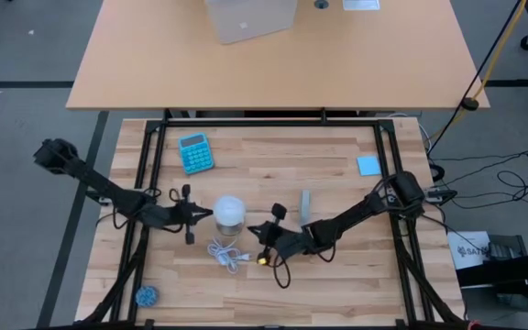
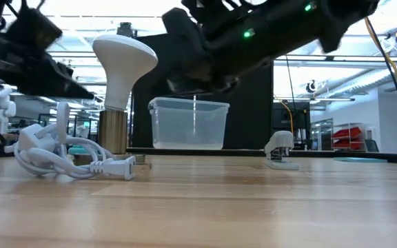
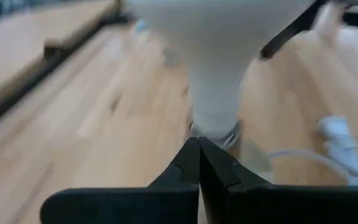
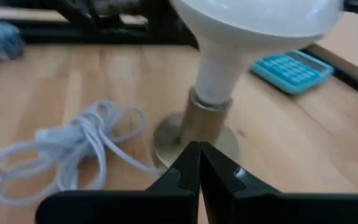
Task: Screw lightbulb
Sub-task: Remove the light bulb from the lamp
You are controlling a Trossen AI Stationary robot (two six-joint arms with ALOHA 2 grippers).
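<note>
The white lightbulb [image 1: 230,213] stands upright, dome up, with its narrow base in a brass-coloured socket [image 4: 205,123] on a round disc on the table; it also shows in the low view [image 2: 121,65]. The socket's white cord [image 1: 226,254] lies coiled beside it. My left gripper [image 1: 207,214] is shut, level, just to the table's left of the bulb, pointing at its neck [image 3: 216,93]. My right gripper [image 1: 253,229] is shut, just to the right and near side of the bulb, pointing at the socket, a little short of it. My left gripper's shut fingertips [image 3: 199,149] come level from the table's left, close to the bulb's lower neck [image 3: 215,127]. I cannot tell whether they touch it.
A teal calculator [image 1: 196,152] lies at the far left and a blue pad [image 1: 368,165] at the far right. A small grey bar [image 1: 306,206] lies right of the bulb. A blue ball [image 1: 146,295] sits at the near left. A clear plastic box [image 2: 188,124] stands beyond the table.
</note>
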